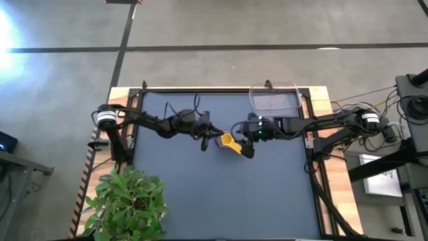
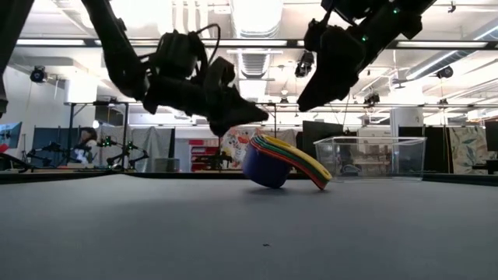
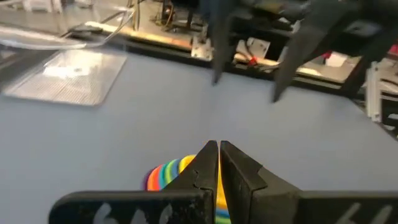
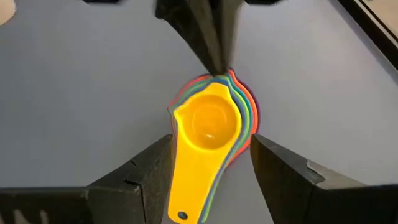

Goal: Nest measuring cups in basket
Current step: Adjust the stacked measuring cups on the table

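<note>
Stack: nested round plastic measuring cups (image 4: 208, 121), yellow on top, tilted on the dark table (image 1: 221, 194), outside the clear rectangular plastic basket (image 1: 274, 102).
Left end effector (image 3: 218, 149): fingers together, empty, at the stack's rim.
Right end effector (image 4: 211, 168): fingers wide apart, empty, straddling the stack.

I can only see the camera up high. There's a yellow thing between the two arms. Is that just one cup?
Observer: No, it's a stack of measuring cups, yellow innermost, other colours ringing it.
Operator: Is it lying flat?
Observer: No, the low view shows it tipped, handles sloping down to the table.
Operator: Is the right gripper squeezing it?
Observer: No, the right gripper is open, one finger either side of the handles.
</note>
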Tool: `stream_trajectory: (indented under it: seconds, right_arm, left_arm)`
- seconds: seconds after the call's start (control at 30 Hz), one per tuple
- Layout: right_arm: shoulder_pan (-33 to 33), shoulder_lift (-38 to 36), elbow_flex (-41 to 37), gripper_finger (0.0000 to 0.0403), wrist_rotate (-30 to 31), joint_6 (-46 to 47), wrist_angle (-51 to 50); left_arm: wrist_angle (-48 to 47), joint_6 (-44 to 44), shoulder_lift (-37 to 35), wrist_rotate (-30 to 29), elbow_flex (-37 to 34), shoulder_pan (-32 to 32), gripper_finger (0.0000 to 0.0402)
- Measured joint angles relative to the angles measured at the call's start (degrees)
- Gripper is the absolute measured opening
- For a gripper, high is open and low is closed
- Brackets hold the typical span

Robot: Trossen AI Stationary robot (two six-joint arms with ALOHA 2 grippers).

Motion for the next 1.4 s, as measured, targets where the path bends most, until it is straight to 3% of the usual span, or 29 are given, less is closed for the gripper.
stream_trajectory:
  seconds: [0.4, 0.93, 1.07, 1.4]
  right_arm:
    - [0.9, 0.0, -1.7, 0.0203, 4.4, -1.5, 3.1]
    - [0.3, 0.8, -1.3, 0.0207, 4.4, 0.1, 2.4]
    - [0.4, 0.9, -0.9, 0.0233, 4.3, 1.1, 2.4]
    - [0.4, 0.9, -0.8, 0.0353, 4.4, 5.1, 2.4]
  left_arm:
    - [0.2, 1.1, 3.6, -0.1, -0.4, 1.1, 0.0]
    - [0.3, -0.4, 2.4, -0.1, -1.4, 2.6, 0.0]
    - [0.2, -0.4, 0.6, -0.1, -1.6, 2.6, 0.0]
    - [0.1, 0.0, -3.3, -0.2, -2.9, 3.0, 0.0]
